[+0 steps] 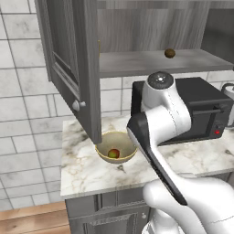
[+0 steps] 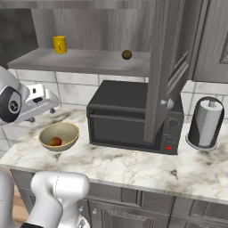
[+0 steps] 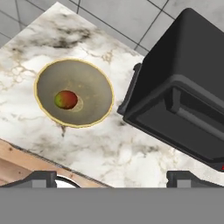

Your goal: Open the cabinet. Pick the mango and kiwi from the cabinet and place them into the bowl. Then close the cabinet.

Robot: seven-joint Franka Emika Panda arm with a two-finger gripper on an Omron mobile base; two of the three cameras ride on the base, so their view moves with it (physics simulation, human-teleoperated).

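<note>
On the marble counter (image 2: 133, 167) nearest the robot, the mango (image 1: 114, 153) lies inside the bowl (image 1: 115, 147), just left of the black toaster oven (image 2: 129, 118), while the gripper (image 3: 112, 177) hangs above them with its jaws spread wide and nothing between them. Beyond, a paper towel roll (image 2: 206, 123) stands at the counter's right end against the tiled wall. Highest and farthest, the cabinet (image 1: 73, 59) stands with both doors open, the kiwi (image 2: 127, 54) resting on its shelf well apart from a yellow mug (image 2: 60, 44).
</note>
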